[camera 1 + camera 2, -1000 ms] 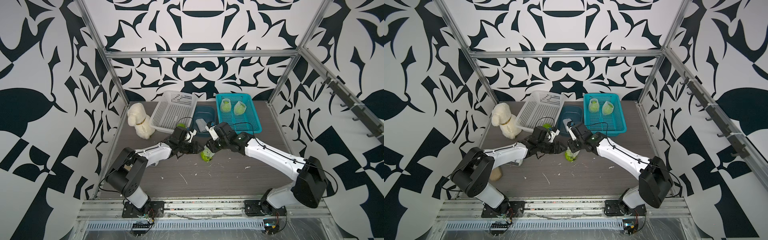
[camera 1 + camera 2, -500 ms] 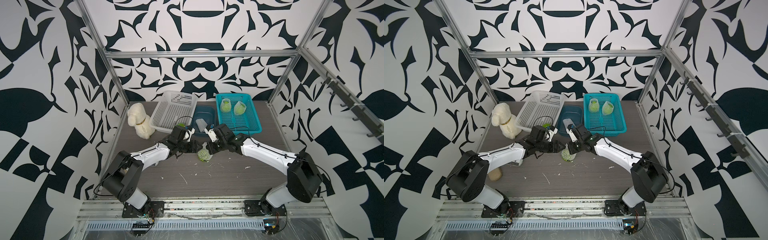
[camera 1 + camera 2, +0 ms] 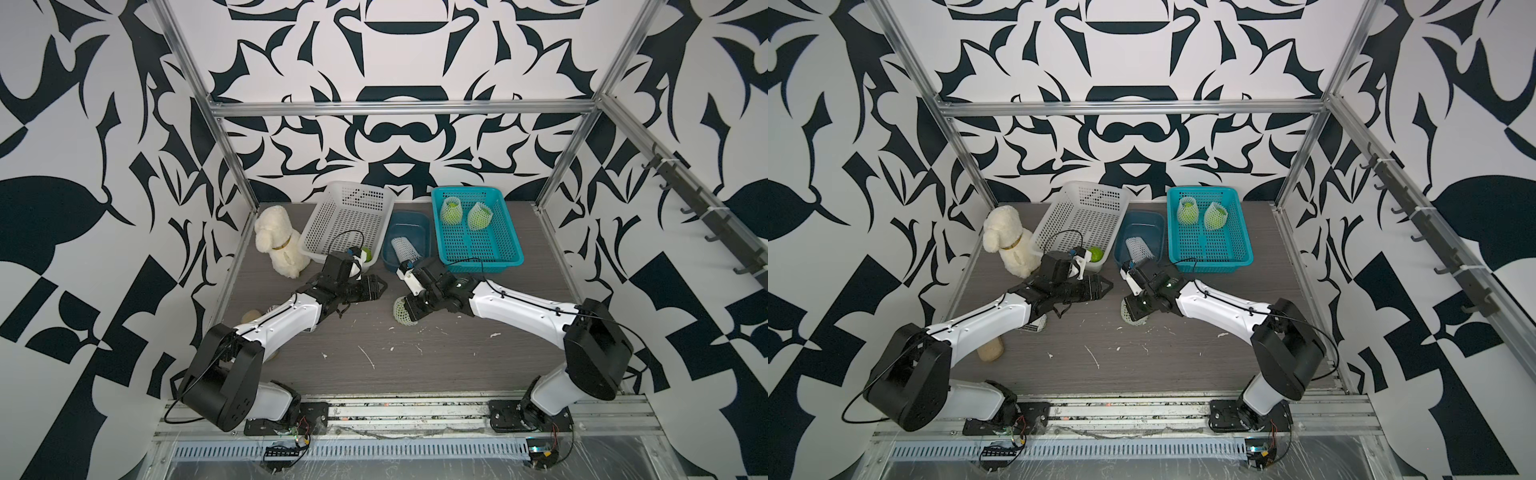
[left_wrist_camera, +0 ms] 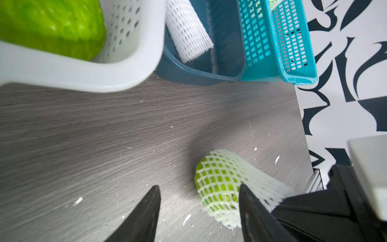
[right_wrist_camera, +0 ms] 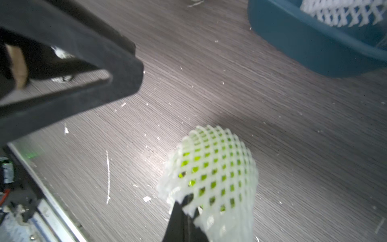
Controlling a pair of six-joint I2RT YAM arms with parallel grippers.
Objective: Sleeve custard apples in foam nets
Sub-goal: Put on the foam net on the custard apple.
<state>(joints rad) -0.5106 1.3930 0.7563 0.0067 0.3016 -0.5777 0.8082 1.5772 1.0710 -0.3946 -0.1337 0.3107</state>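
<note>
A custard apple in a foam net (image 3: 402,309) (image 3: 1130,312) (image 4: 217,180) (image 5: 215,167) rests on the table's middle. My right gripper (image 3: 409,305) (image 5: 186,206) is shut on the loose edge of that net. My left gripper (image 3: 380,286) (image 3: 1105,286) (image 4: 198,186) stands open just left of it, touching nothing. A bare custard apple (image 3: 365,254) (image 3: 1095,253) (image 4: 52,27) lies in the white basket (image 3: 345,216). Two netted ones (image 3: 451,210) (image 3: 480,216) sit in the teal basket (image 3: 478,249). A spare foam net (image 3: 405,249) (image 4: 188,35) lies in the dark blue tub (image 3: 415,220).
A cream plush dog (image 3: 278,245) sits at the back left beside the white basket. The three containers line the back edge. White foam crumbs (image 3: 368,357) dot the wood table. A beige object (image 3: 990,351) lies under my left arm.
The right gripper has shut on the net's edge. The left gripper has opened wider and drawn back to the left, away from the netted apple, which has barely moved.
</note>
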